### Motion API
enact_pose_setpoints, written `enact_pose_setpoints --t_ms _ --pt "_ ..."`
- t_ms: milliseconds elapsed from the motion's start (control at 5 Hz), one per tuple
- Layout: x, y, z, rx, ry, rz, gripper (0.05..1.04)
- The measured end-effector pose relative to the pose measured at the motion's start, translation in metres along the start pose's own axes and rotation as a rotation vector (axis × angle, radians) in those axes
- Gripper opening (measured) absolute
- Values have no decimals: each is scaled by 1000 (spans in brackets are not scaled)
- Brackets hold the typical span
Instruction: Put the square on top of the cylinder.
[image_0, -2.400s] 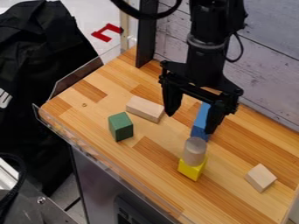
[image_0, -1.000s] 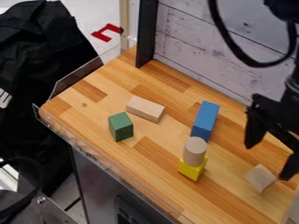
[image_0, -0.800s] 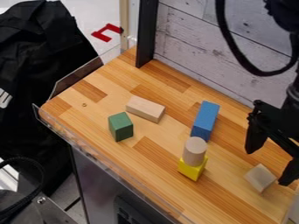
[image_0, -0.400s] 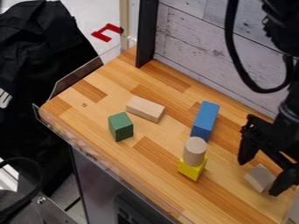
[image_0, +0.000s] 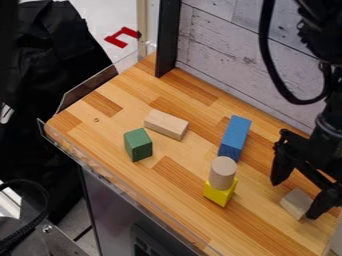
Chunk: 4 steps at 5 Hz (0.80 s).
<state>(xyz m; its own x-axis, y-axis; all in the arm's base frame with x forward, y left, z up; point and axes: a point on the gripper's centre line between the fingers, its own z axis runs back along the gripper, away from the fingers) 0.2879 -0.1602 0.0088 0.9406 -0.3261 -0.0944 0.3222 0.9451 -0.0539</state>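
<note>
The black gripper (image_0: 292, 200) hangs at the right side, open, its two fingers apart with the plain wooden square block (image_0: 296, 203) between and just below them. That block lies on the table, its right edge partly covered by the nearer fingertip; whether they touch, I cannot tell. Left of it, a plain wooden cylinder (image_0: 222, 172) stands upright on a yellow block (image_0: 220, 193).
A blue block (image_0: 234, 138) lies behind the cylinder. Farther left are a plain wooden rectangular block (image_0: 165, 124) and a green block (image_0: 138, 145). A clear rim (image_0: 120, 184) edges the wooden table (image_0: 180, 220); a plank wall rises behind.
From the table's middle, the gripper has swung right, then come down and slightly left around the square block. The blocks and cylinder have stayed put.
</note>
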Motion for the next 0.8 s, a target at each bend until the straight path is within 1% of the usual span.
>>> enact_pose_setpoints --t_ms 200,400,600,800 --pt "2 0 3 -17 1 7 1000" --pt "2 0 -5 -23 24 8 1000" --pt "3 -1 -9 -32 31 6 1000" --pt "5 -1 -18 -36 54 4 1000"
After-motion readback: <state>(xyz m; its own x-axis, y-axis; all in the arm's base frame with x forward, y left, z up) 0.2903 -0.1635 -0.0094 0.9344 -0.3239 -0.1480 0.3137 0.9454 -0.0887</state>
